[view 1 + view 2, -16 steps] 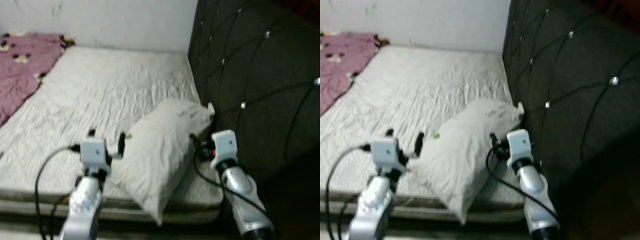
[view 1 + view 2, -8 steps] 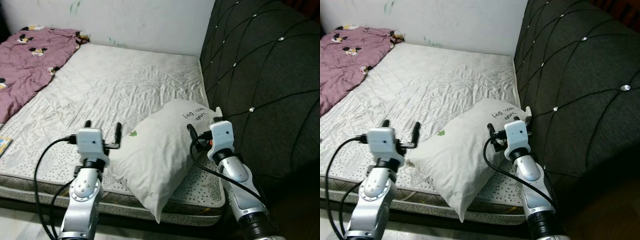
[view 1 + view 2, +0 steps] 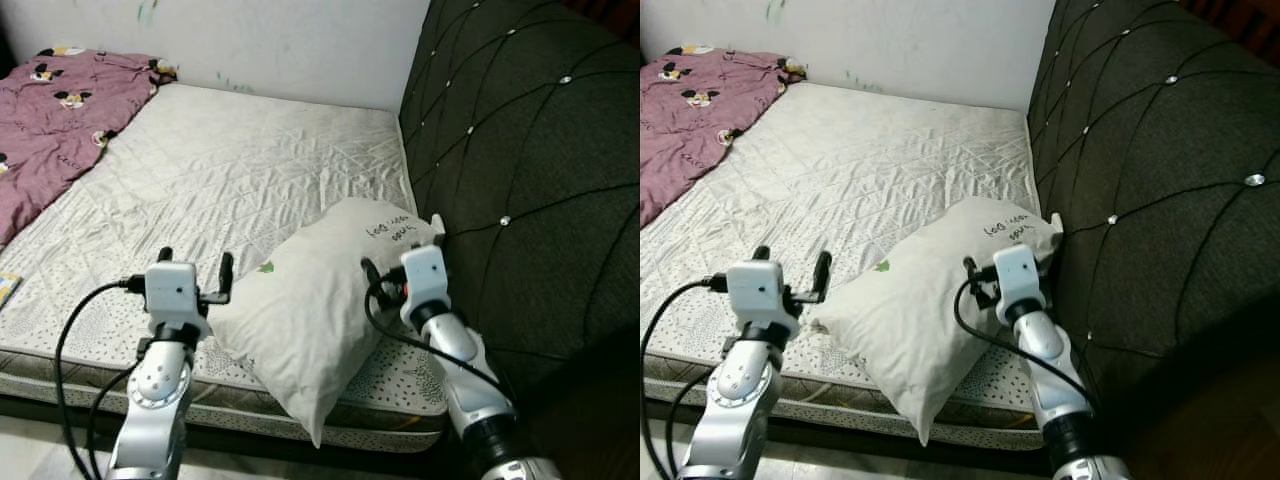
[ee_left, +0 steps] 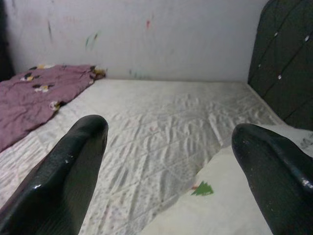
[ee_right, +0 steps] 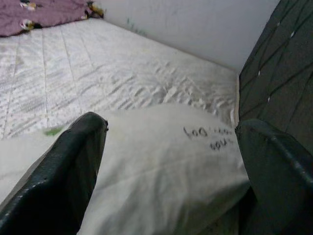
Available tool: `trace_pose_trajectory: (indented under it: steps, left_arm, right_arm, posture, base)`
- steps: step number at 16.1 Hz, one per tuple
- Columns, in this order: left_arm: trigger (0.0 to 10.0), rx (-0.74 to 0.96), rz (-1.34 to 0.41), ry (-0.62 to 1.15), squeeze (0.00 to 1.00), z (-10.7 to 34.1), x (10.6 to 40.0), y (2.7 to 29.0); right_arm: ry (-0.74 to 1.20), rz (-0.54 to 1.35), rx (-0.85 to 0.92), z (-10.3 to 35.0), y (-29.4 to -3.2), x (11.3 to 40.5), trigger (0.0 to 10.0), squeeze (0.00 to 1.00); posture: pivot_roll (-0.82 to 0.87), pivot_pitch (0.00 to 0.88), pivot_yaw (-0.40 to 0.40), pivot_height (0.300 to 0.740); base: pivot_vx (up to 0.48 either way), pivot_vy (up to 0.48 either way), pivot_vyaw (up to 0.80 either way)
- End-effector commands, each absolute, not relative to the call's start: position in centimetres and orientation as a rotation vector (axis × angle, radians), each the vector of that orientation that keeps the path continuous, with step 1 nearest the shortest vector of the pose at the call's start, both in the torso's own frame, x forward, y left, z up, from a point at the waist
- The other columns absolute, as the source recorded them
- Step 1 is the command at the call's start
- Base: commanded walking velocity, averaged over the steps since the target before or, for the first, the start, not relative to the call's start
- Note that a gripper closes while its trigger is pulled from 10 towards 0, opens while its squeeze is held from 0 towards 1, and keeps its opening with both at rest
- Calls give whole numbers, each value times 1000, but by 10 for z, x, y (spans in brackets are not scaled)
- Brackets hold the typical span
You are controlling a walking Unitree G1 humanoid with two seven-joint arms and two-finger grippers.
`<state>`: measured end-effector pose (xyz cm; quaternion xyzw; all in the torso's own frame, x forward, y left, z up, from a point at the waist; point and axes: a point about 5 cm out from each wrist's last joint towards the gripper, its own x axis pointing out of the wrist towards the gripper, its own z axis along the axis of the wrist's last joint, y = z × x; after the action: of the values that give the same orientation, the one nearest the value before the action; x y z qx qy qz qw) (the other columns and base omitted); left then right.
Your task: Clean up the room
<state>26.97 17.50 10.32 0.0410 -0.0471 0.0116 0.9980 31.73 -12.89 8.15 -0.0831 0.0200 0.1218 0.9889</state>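
Mattress [image 3: 250,170] bears pillow [image 3: 310,290], maroon blanket [image 3: 50,120], blue-and-yellow item.

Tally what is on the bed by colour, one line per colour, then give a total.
White: 1, the pillow lying by the dark headboard, with the left tool and right tool open at either side of it.
Purple-pink: 1, the blanket at the far corner of the mattress.
Blue and yellow: 1, the small item at the left of the mattress.
Total: 3

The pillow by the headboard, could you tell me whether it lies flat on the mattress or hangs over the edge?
Partly hanging: the pillow lies across the mattress with one corner past its near edge.
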Motion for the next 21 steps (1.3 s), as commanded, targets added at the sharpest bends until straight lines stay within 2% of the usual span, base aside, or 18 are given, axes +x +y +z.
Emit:
trace_pose_trajectory:
  steps: [1, 3, 6, 9, 10, 13, 21]
  left_arm:
    - [10000, 91, 12, -58, 0, 96, 262, 176]
    - [10000, 85, -20, -37, 0, 94, 258, 169]
    - [10000, 63, -26, -48, 0, 98, 259, 163]
    - [10000, 40, 2, -46, 0, 99, 249, 170]
    - [10000, 79, 16, -36, 0, 96, 239, 173]
    - [10000, 72, 29, -23, 0, 99, 231, 174]
    - [10000, 75, -6, -8, 0, 104, 234, 170]
  right_arm:
    - [34, 232, -165, 78, -130, 310, 10000, 0]
    - [49, 204, -119, 75, -140, 303, 10000, 0]
    - [45, 195, -77, 76, -148, 298, 10000, 0]
    - [33, 218, -44, 87, -147, 294, 10000, 0]
    - [37, 253, -43, 91, -142, 288, 10000, 0]
    - [48, 274, -37, 94, -142, 279, 10000, 0]
    - [94, 278, -20, 97, -144, 268, 10000, 0]
  posture:
    - [38, 0, -45, 740]
    - [16, 0, -19, 740]
    - [14, 45, -22, 740]
    - [6, 117, -59, 740]
    - [11, 155, -82, 740]
    - [19, 193, -91, 740]
    - [0, 219, -65, 740]
  base:
    - [0, 0, 0]
    - [0, 0, 0]
    - [0, 0, 0]
    - [0, 0, 0]
    - [0, 0, 0]
    - [0, 0, 0]
    - [0, 0, 0]
